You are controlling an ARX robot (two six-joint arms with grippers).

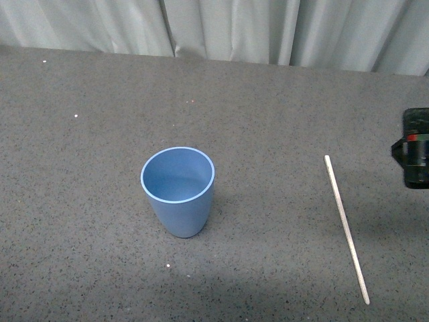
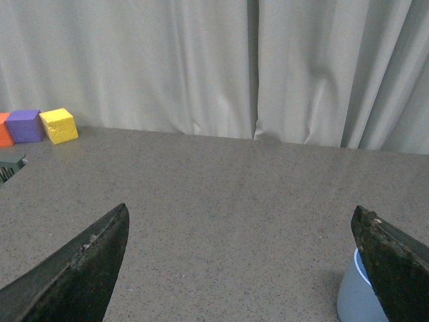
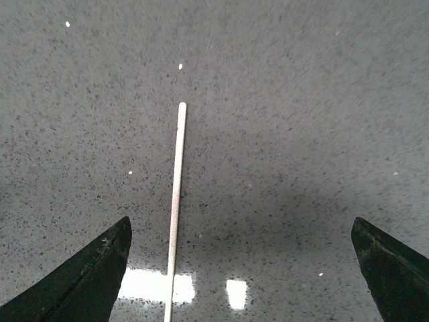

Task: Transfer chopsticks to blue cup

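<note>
The blue cup (image 1: 179, 190) stands upright and empty near the middle of the grey table. A single pale chopstick (image 1: 346, 228) lies flat on the table to its right. Part of my right arm (image 1: 415, 155) shows at the right edge, above and beside the stick's far end. In the right wrist view the chopstick (image 3: 175, 201) runs between my open right gripper's (image 3: 241, 268) fingers, closer to one finger (image 3: 87, 282). My left gripper (image 2: 241, 268) is open and empty; the cup (image 2: 358, 298) sits partly behind one finger (image 2: 395, 268). The left arm does not show in the front view.
Grey curtains (image 1: 221, 27) hang behind the table's far edge. In the left wrist view, yellow (image 2: 59, 125), purple (image 2: 25, 125) and orange (image 2: 4, 130) cubes stand at the far edge of the table, with a dark grey object (image 2: 9, 164) near them.
</note>
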